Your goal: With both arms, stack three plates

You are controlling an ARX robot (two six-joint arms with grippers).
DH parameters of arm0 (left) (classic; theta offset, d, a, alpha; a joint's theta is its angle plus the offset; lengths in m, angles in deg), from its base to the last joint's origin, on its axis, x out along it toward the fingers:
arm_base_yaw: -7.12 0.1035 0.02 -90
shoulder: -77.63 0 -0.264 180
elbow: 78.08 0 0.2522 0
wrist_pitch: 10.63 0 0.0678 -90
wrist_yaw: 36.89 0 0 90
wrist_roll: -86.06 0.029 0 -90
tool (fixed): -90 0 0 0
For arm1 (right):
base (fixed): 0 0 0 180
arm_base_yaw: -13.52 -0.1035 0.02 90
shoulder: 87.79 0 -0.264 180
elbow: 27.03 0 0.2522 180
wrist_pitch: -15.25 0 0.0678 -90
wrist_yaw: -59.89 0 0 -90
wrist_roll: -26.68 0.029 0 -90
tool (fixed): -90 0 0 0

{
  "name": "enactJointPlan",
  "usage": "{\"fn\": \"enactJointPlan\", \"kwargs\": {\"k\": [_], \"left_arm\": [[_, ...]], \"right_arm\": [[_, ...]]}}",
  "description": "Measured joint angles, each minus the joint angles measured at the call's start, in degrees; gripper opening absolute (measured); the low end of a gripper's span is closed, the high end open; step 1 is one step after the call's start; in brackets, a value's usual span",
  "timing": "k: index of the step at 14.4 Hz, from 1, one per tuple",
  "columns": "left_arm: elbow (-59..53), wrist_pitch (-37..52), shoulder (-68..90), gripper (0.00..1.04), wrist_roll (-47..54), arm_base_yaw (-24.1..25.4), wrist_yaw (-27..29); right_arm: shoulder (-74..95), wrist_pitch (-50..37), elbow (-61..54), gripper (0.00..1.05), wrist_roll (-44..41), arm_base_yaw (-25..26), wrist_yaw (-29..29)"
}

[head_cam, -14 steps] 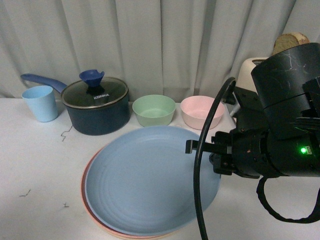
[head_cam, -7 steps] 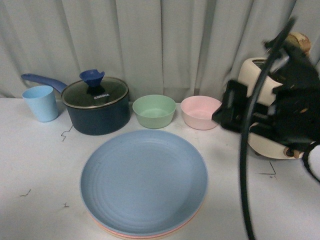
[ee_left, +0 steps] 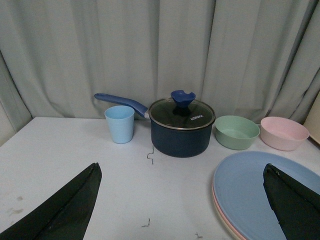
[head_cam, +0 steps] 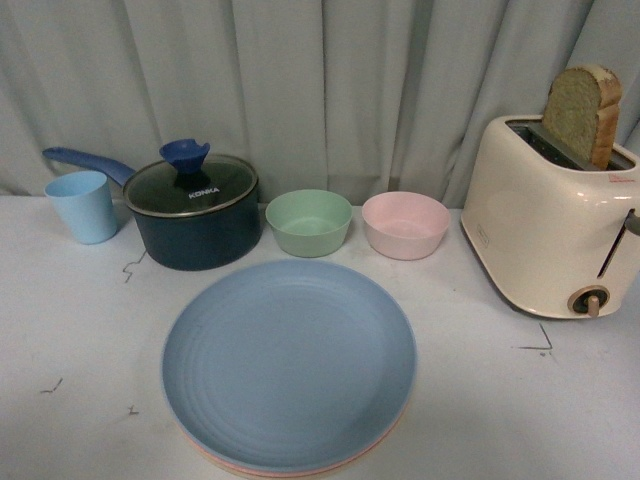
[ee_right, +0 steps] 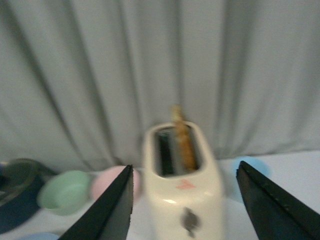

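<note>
The three plates lie stacked in the middle of the table. The light blue plate [head_cam: 289, 365] is on top. Only the rim of the pink plate [ee_left: 214, 198] shows beneath it, and the rim of the cream plate [ee_left: 227, 231] shows lowest. Neither arm appears in the front view. My left gripper [ee_left: 182, 165] is open above the table, left of the stack, with nothing between its black fingers [ee_left: 75, 205]. My right gripper [ee_right: 185, 165] is open too and holds nothing. It is raised and faces the toaster [ee_right: 182, 192], well apart from the plates.
Behind the stack stand a dark blue lidded pot [head_cam: 196, 210], a light blue cup [head_cam: 83, 206], a green bowl [head_cam: 308, 221] and a pink bowl [head_cam: 405, 225]. At the right is a cream toaster [head_cam: 550, 235] with a slice of bread [head_cam: 582, 110]. A curtain closes the back.
The right arm has pulled away to the right and out of the front view. The blue plate, which sat offset on the stack, now lies flat and centred on it.
</note>
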Motion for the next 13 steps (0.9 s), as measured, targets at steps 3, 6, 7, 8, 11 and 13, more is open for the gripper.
{"fn": "enactJointPlan", "kwargs": {"k": [3, 6, 7, 8, 11, 13], "left_arm": [[0.0, 0.0, 0.0, 0.98, 0.0, 0.0, 0.0], [0.0, 0.0, 0.0, 0.98, 0.0, 0.0, 0.0], [0.0, 0.0, 0.0, 0.98, 0.0, 0.0, 0.0], [0.0, 0.0, 0.0, 0.98, 0.0, 0.0, 0.0], [0.0, 0.0, 0.0, 0.98, 0.0, 0.0, 0.0], [0.0, 0.0, 0.0, 0.98, 0.0, 0.0, 0.0]], "right_arm": [[-18.1, 4.0, -15.0, 0.30, -8.1, 1.8, 2.0], [-31.8, 2.2, -28.3, 0.02, -9.3, 1.8, 2.0], [-35.7, 8.7, -29.5, 0.02, -9.3, 1.8, 2.1], [-39.3, 9.2, -29.5, 0.02, -9.3, 1.8, 2.1], [-45.3, 15.2, -29.5, 0.02, -9.3, 1.8, 2.1], [-48.7, 18.0, -29.5, 0.02, -9.3, 1.8, 2.1]]}}
